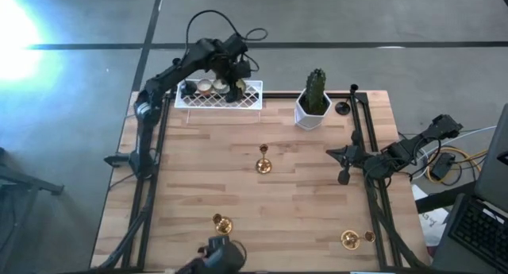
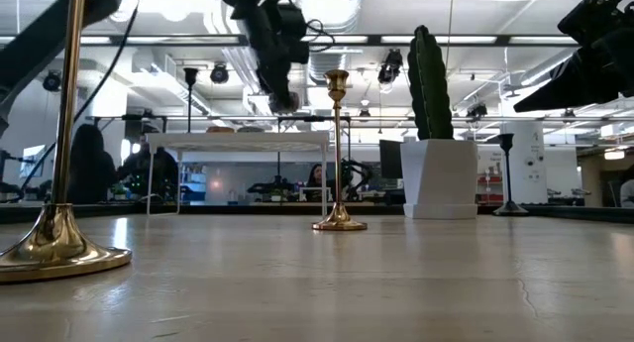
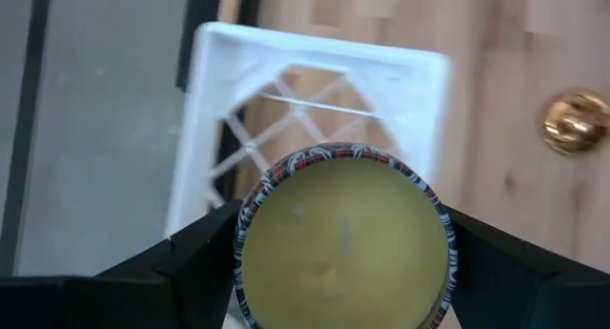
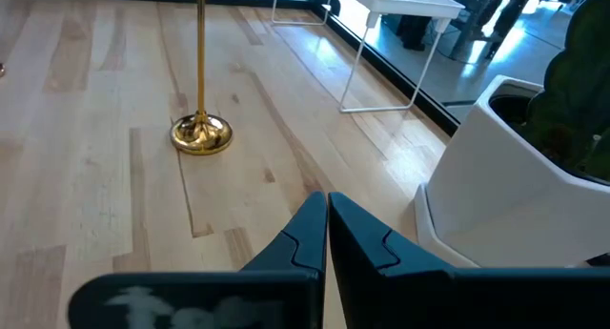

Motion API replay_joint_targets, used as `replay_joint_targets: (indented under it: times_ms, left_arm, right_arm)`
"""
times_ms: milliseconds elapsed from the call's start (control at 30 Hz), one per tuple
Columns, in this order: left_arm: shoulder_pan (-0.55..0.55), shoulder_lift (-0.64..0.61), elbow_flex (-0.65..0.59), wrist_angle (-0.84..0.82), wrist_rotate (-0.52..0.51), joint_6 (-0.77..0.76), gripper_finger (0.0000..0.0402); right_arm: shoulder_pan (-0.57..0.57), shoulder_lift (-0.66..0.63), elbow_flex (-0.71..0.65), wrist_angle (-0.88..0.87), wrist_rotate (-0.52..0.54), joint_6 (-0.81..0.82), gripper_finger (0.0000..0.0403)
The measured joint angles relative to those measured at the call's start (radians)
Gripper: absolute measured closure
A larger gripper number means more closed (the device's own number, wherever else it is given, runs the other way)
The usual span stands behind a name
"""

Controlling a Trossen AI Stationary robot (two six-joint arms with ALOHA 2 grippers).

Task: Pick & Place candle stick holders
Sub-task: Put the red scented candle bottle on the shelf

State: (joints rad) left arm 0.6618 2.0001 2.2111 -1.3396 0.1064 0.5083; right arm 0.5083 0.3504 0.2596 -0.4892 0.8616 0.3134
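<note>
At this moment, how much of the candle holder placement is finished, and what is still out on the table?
Done: two cream cups sit in the white tray. In hand: the left gripper holds a third cup above the tray. Left: three gold stemmed holders on the table, one mid-table, two near the front edge, plus a black holder by the cactus pot. The right gripper waits shut.

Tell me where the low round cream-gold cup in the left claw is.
High view: far left of the table, the low round cream-gold cup sits between the left claw fingers, over the white lattice tray.
</note>
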Motion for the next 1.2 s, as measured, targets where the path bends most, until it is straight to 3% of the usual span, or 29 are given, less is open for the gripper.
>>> replay_joint_targets:
  times_ms: [300, 1200]
  left_arm:
    - [0.053, 0.122, 0.106, -0.027, 0.017, 0.0, 0.0101]
    - [0.112, 0.163, 0.05, 0.008, 0.056, 0.041, 0.0101]
  right_arm:
    - [0.0, 0.0, 0.0, 0.0, 0.0, 0.0, 0.0394]
    - [0.0, 0.0, 0.0, 0.0, 0.0, 0.0, 0.0394]
